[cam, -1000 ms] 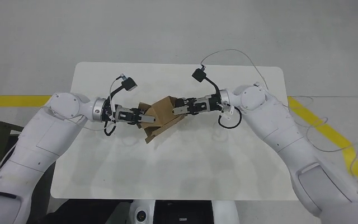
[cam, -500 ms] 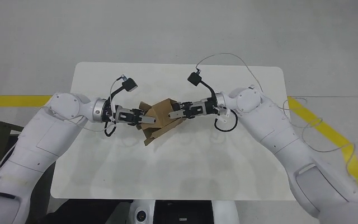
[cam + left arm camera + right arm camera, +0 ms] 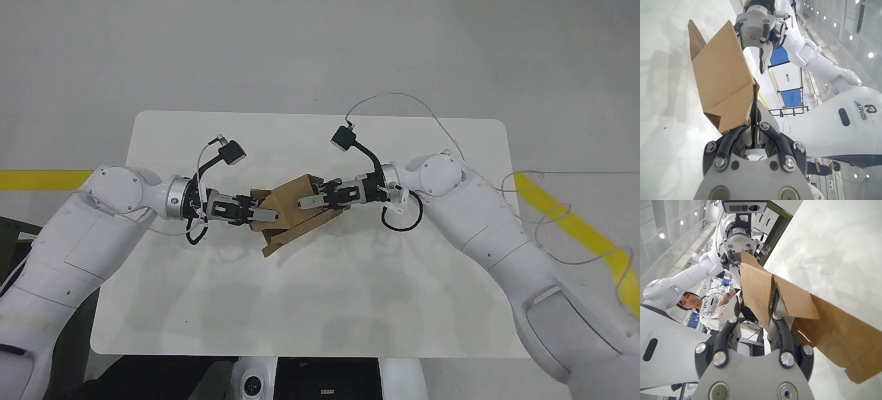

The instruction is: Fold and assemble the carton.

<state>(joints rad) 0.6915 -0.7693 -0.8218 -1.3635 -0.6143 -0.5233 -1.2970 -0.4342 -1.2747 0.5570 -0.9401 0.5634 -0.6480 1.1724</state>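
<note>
A brown carton (image 3: 292, 205), partly folded with loose flaps, is held well above the middle of the white table (image 3: 400, 300) between both arms. My left gripper (image 3: 262, 213) is shut on the edge of one carton panel (image 3: 721, 75), which its fingers (image 3: 745, 130) pinch close to the wrist. My right gripper (image 3: 312, 200) meets the carton from the opposite side and is open. One of its fingers (image 3: 779, 306) sits tucked between the flaps, the other (image 3: 731, 311) stands off the outer face of the carton (image 3: 829, 323).
Bare table surface lies all around the carton, with wide room toward the front edge (image 3: 300, 352). Grey floor with a yellow line (image 3: 40, 180) borders the table.
My right gripper has pushed a little further left into the carton. The carton has tilted and shifted slightly. My left gripper has kept its hold in nearly the same place.
</note>
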